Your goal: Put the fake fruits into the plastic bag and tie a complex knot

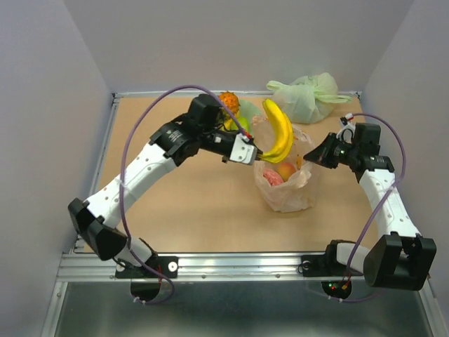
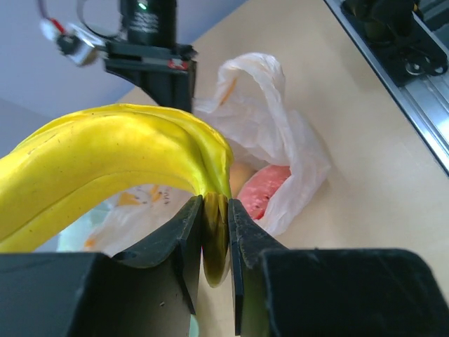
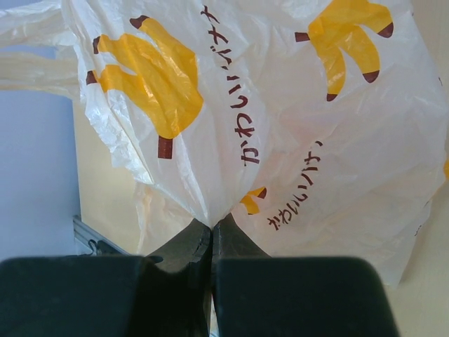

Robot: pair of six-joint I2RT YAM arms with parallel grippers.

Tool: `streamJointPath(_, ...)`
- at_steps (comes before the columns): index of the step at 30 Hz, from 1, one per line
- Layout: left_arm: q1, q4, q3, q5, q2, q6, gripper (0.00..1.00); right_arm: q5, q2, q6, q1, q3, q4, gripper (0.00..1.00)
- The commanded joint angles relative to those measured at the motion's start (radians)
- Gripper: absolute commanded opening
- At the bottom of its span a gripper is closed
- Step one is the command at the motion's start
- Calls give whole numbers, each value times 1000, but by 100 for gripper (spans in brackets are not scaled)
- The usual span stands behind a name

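Note:
My left gripper (image 1: 257, 156) is shut on the stem of the yellow bananas (image 1: 278, 130), held above the open mouth of the plastic bag (image 1: 289, 191); the wrist view shows the stem (image 2: 215, 232) pinched between the jaws. The bag is whitish with orange banana prints (image 3: 280, 119). Inside it lie the red watermelon slice (image 2: 265, 189) and the orange-pink peach (image 1: 285, 170). My right gripper (image 1: 309, 159) is shut on the bag's right edge (image 3: 212, 210) and holds it up. The spiky orange pineapple-like fruit (image 1: 227, 100) sits behind the left arm in the pale green bowl (image 1: 247, 112).
A pale green knotted plastic bag (image 1: 309, 97) lies at the back right. The table's side rails (image 1: 105, 147) border the brown surface. The metal front rail (image 1: 231, 263) runs along the near edge.

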Motion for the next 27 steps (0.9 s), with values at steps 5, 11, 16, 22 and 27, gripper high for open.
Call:
streamJointPath(5,-88,-115,149,-92,270,95,0,-17,-66,-6,-6,64,32,0)
streamJointPath(11,-102,-335,181,-79,398,285,0,-18,-63,-10,-6,84,32,0)
streamJointPath(16,-105,-465,340,-52,516,365,0,-37,-68,-22,-6,72,34,0)
streamJointPath(22,-105,-227,445,-99,608,163,8,-50,-73,-18,-6,53,32,0)
streamJointPath(27,-105,264,290,-206,509,-147,46,-24,-76,-12,-6,61,32,0)
